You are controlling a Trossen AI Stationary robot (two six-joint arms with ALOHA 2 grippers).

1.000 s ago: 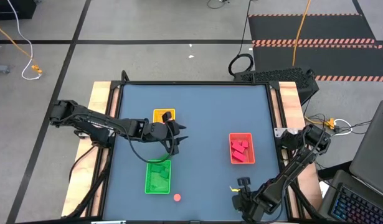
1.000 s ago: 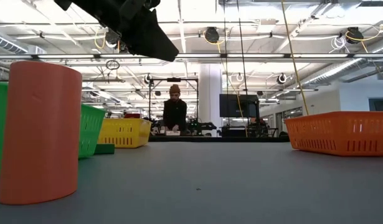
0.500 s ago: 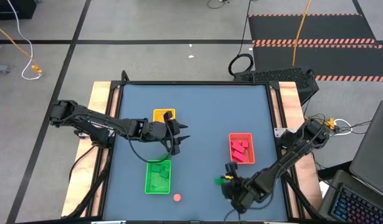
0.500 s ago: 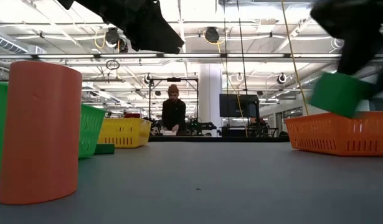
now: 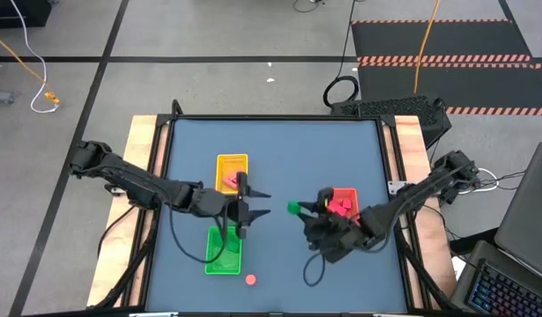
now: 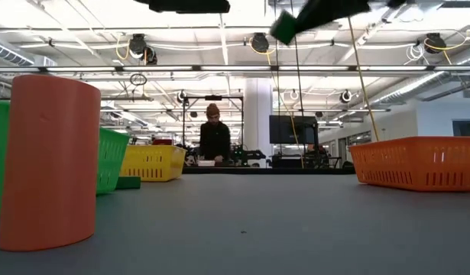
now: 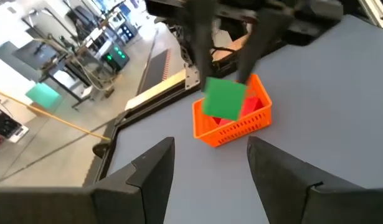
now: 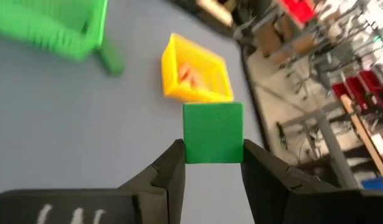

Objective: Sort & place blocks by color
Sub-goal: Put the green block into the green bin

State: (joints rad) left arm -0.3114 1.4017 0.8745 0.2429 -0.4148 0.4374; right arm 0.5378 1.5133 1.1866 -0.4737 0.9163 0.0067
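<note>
Centre of the high view: my right gripper (image 5: 294,210) swung up from the bottom edge, clamped on a green block (image 5: 293,209) (headed to green, I'd guess). Left gripper (image 5: 256,203) hangs empty, fingers apart. The green tray (image 5: 211,261) holds green pieces, the red tray (image 5: 352,195) reds, the yellow tray (image 5: 230,160) something pinkish. A salmon round block (image 5: 251,280) waits below. In my right wrist view, the cube sits squarely between my fingers (image 8: 168,168).

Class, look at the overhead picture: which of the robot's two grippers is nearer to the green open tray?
Left. The left gripper hangs open just above the green open tray's far end. The right gripper, gripping a green cube, is farther off, beside the red tray.
</note>
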